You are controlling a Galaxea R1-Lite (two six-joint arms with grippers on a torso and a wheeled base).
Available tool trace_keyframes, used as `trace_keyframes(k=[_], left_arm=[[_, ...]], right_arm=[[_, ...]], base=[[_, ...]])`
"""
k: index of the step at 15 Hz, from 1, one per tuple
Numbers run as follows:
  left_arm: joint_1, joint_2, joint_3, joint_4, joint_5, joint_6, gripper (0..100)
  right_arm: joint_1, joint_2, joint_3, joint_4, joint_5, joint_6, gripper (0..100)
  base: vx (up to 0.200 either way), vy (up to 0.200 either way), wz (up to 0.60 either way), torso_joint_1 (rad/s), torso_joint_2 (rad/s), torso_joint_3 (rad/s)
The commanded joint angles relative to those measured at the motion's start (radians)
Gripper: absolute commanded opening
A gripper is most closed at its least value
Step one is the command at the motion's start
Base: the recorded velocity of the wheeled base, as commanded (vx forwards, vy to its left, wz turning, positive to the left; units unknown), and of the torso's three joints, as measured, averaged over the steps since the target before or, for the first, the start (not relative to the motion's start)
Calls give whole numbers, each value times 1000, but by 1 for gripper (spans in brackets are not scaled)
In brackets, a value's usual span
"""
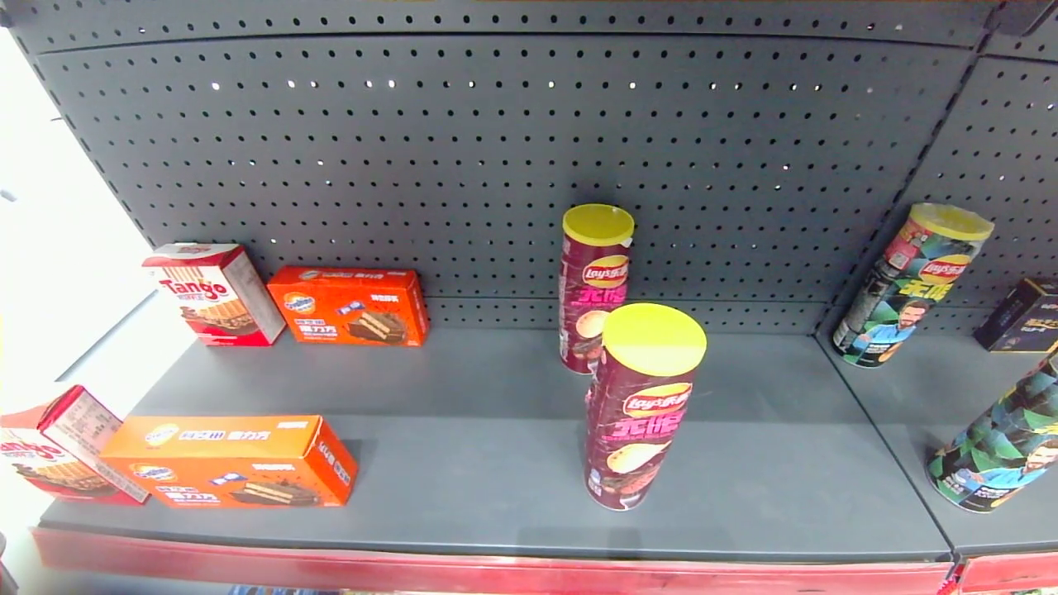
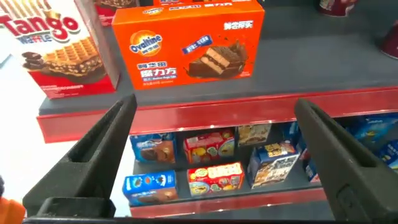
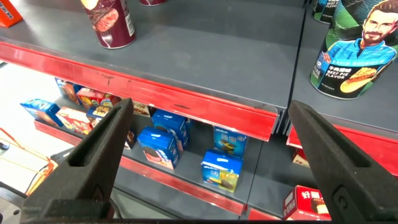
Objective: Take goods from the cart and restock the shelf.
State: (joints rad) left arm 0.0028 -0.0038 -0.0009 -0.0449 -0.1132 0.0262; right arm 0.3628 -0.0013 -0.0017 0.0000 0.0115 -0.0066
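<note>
- Hovering released and empty, my left hand [image 2: 216, 104] faces the shelf [image 1: 496, 463] edge, with an orange box [image 2: 186, 43] just beyond it.
- My right hand [image 3: 211, 107] is likewise released and empty.
- My judgement: fetch stock first, then set it upright in bare gaps.

In the head view, the front maroon chip can [image 1: 640, 405] is hiding the lower part of the rear maroon chip can [image 1: 595, 264]. The left edge is cutting off the front red wafer box [image 1: 50, 459], and the right edge is cropping the front green chip can [image 1: 1000, 446] and a dark box [image 1: 1025, 314].

In the left wrist view, the fingers [image 2: 93, 155] of the left gripper [image 2: 216, 104] are covering part of the small snack boxes [image 2: 214, 177] on the lower shelf.

In the right wrist view, the frame is cropping both cans' tops, and the fingers [image 3: 93, 155] of the right gripper [image 3: 211, 104] are partly hiding the blue boxes [image 3: 161, 140] below.
</note>
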Motion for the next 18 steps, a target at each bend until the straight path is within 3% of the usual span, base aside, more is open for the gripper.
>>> trace_keyframes(k=[1,2,3,7,13,14,15,18], left_arm=[[0,4,1,43,198,-6,100],[2,4,-5,65,248,-22,100],[2,4,-4,57,201,-11,100],[0,4,-4,57,161,-22,100],[0,4,-4,57,159,-23,100],[-1,4,-5,60,156,-20,100],[-6,4,-4,57,153,-19,100],[-7,4,-5,59,153,-19,100]], right_arm=[[1,1,0,0,1,-1,100],[1,1,0,0,1,-1,100],[1,1,0,0,1,-1,100],[1,1,0,0,1,0,100],[10,1,-12,0,15,-12,100],[10,30,-73,-5,13,-10,100],[2,334,-282,18,28,17,100],[70,566,-366,18,124,-39,100]], base=[[0,0,0,0,0,0],[0,0,0,0,0,0],[0,0,0,0,0,0],[0,0,0,0,0,0],[0,0,0,0,0,0],[0,0,0,0,0,0],[0,0,0,0,0,0],[0,0,0,0,0,0]])
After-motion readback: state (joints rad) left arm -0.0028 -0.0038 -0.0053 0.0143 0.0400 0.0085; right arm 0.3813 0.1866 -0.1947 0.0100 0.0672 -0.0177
